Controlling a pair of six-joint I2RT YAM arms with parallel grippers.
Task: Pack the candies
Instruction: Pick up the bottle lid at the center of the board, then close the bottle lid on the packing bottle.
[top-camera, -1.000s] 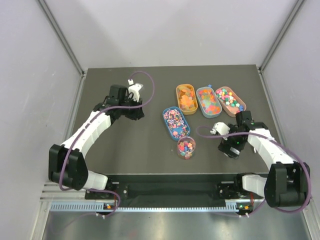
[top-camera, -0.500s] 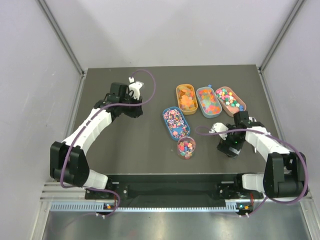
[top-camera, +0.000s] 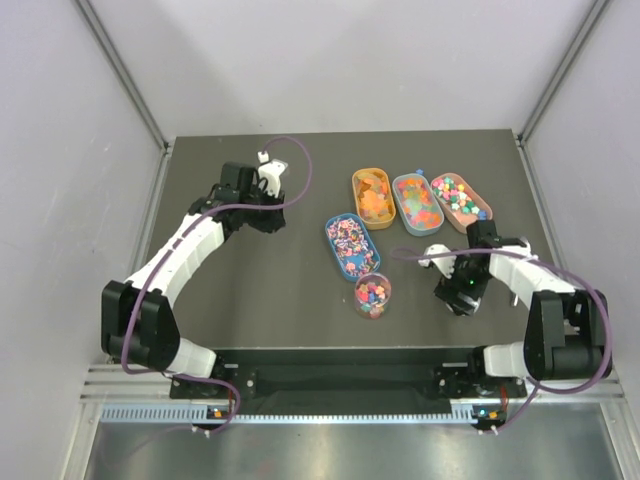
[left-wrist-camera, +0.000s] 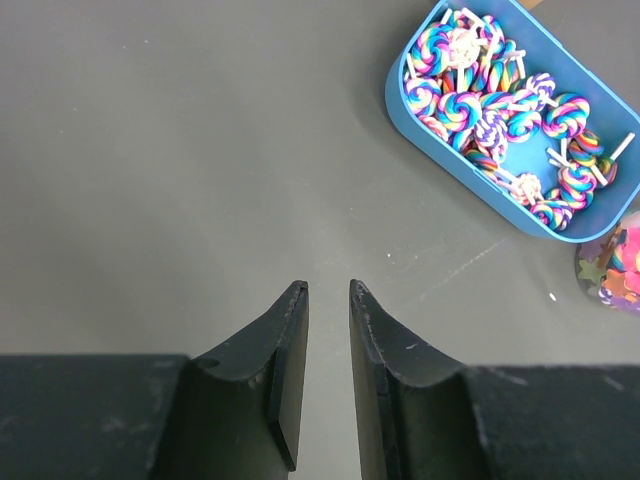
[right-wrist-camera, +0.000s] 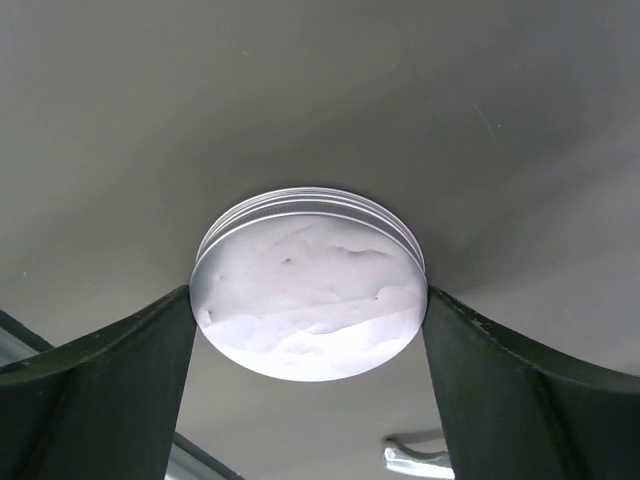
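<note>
While the left gripper (left-wrist-camera: 328, 287) hangs over bare table (top-camera: 270, 290) at the upper left of the overhead frame, its jaws only a slit apart and gripping nothing, the right gripper (right-wrist-camera: 308, 297) at the lower right has its fingers (right-wrist-camera: 120, 360) set against opposite sides of the silver round lid's (right-wrist-camera: 310, 300) rim. I cannot tell whether the lid is off the surface. The candies (top-camera: 372, 291) meant for packing fill a small clear jar (top-camera: 360, 300) low in the centre. More of them lie in a blue tray (left-wrist-camera: 395, 95) just above it and in three oval trays (top-camera: 396, 190) further up. By my reading, capping the jar is the step in hand. The next move calls for a firm hold on the slippery rim, a level carry leftward across the frame, and a square landing on the jar's mouth without knocking it over.
</note>
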